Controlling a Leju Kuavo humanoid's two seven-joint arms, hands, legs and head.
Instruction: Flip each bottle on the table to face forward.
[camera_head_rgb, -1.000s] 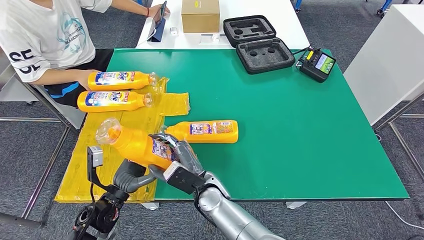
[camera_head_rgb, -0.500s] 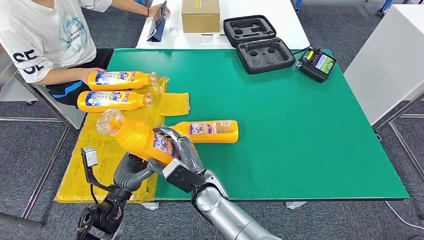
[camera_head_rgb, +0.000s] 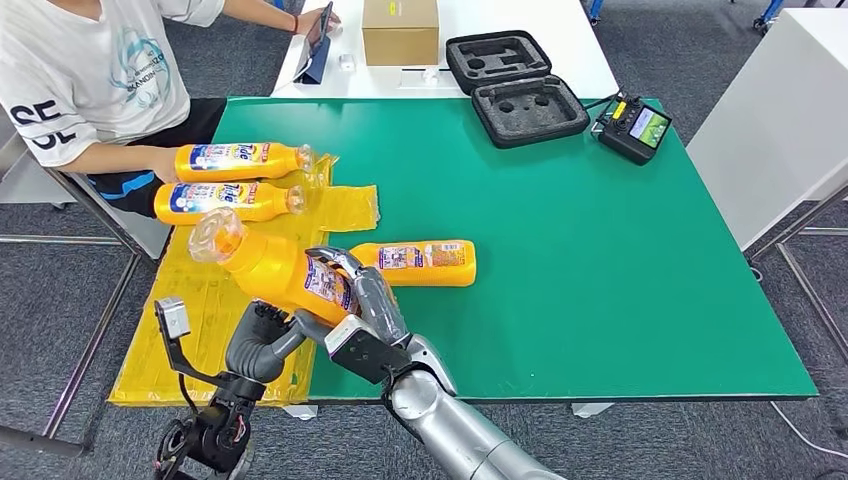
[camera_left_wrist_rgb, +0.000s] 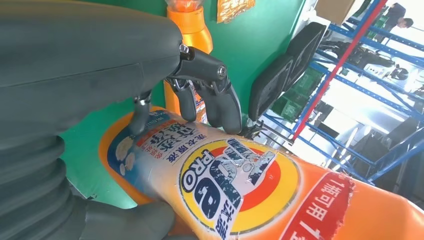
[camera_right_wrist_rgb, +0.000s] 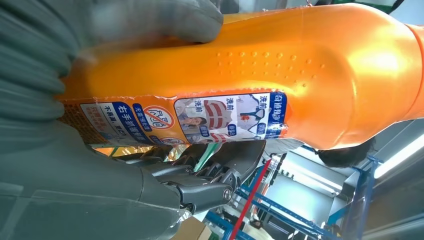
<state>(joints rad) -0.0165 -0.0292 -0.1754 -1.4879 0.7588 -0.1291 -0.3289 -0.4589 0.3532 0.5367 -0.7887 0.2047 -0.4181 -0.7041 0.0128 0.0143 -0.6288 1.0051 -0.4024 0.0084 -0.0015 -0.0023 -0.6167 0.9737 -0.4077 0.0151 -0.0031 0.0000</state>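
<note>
orange bottle (camera_head_rgb: 275, 273) | gripped by right robot hand (camera_head_rgb: 362, 300) | left robot hand (camera_head_rgb: 262, 338) underneath

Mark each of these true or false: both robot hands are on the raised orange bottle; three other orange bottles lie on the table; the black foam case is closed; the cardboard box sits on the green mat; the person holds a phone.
1. Both hands hold the raised orange detergent bottle: true; the left hand and right hand both grip it.
2. Three other orange bottles lie flat: true, two on the yellow sheet, one on the green mat.
3. The black foam case is closed: false, it lies open.
4. The brown cardboard box sits on the green mat: false, it stands on the white table beyond.
5. The person holds a phone: true.
</note>
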